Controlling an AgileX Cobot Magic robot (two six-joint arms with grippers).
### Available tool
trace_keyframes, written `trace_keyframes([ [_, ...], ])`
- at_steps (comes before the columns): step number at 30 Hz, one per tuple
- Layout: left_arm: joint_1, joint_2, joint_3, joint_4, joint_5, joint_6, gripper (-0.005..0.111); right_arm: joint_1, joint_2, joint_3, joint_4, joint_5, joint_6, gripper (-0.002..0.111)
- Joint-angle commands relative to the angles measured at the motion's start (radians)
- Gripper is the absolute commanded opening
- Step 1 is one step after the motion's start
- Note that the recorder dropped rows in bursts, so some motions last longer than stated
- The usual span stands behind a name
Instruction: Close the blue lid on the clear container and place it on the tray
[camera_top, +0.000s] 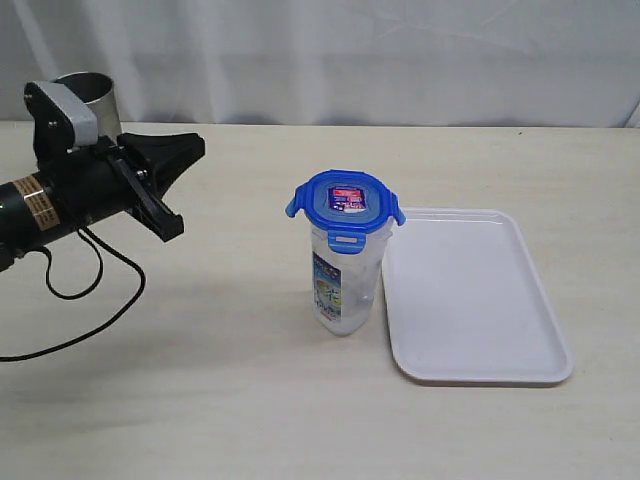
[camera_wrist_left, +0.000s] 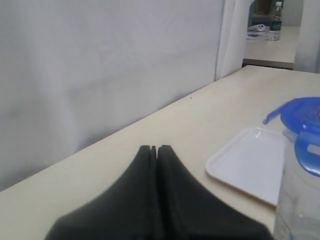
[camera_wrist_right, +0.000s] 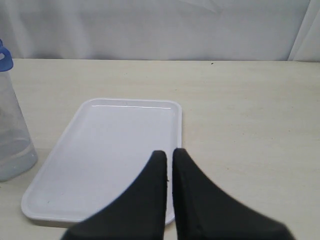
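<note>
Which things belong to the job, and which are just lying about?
Job: small blue snap-lock plastic lid, tall clear plastic container, flat white rectangular plastic tray.
Lying about: shiny steel cup, distant plastic bottle.

A pale beige counter carries the clear container, upright near the middle, and the tray lying flat just beside it on the right (whether they touch is unclear). A black cable loops across the left side, and a steel cup stands at the back left.
</note>
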Motion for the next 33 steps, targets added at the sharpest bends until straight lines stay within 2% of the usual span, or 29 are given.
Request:
trace_keyframes([
  [1,0.002,0.065,-0.060,0.096,-0.032,-0.040,0.000,-0.006,-0.006,0.002,0.002,0.000,-0.007,0.005],
  [13,-0.004,0.096,-0.144,0.248,-0.034,-0.132,0.000,-0.006,-0.006,0.002,-0.017,-0.032,-0.012,0.005],
  [17,-0.035,0.099,-0.144,0.256,-0.032,-0.132,0.000,-0.006,-0.006,0.002,0.009,-0.262,-0.010,0.005],
  [22,-0.090,0.099,-0.144,0.274,-0.012,-0.121,0.000,-0.006,-0.006,0.002,0.230,-0.585,0.023,0.005],
  [24,-0.095,0.099,-0.144,0.277,-0.007,-0.112,0.000,-0.006,-0.006,0.002,0.321,-0.634,0.080,0.005],
  [26,-0.097,0.099,-0.144,0.277,-0.007,-0.112,0.000,-0.006,-0.006,0.002,0.290,-0.648,0.138,0.005],
  [29,-0.101,0.099,-0.144,0.282,0.000,-0.112,0.000,-0.006,0.010,0.002,0.124,-0.677,0.266,0.005],
  [33,-0.116,0.099,-0.144,0.280,0.007,-0.106,0.000,-0.006,0.169,-0.066,-0.063,-0.679,0.420,0.005],
])
